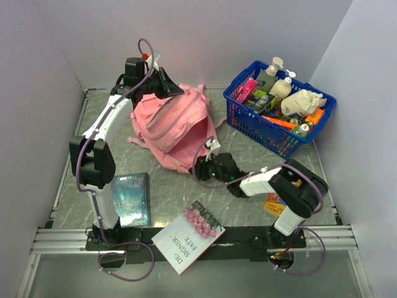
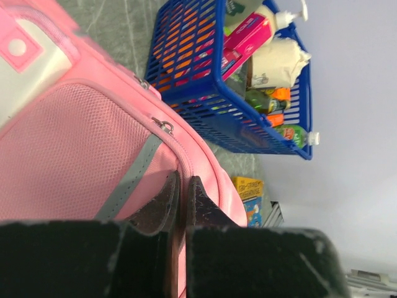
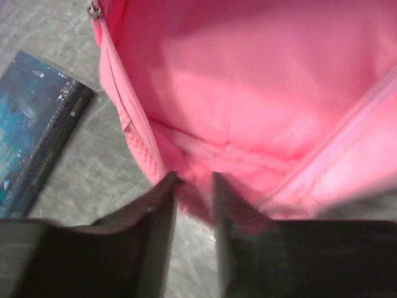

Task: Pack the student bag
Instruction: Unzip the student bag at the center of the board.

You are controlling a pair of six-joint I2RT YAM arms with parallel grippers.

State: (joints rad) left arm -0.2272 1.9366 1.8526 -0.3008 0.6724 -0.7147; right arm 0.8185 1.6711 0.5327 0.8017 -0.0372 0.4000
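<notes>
High rear overview; both wrist views close on student bag (image 1: 170, 124)

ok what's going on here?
Both arms are on the student bag, lying unzipped on the table. The left gripper is shut on fabric at its far top end; the right gripper sits at the near lip of the opening, jaws slightly apart. No item shows inside the bag. A dark book and a white book lie on the table; the blue basket is full.
</notes>
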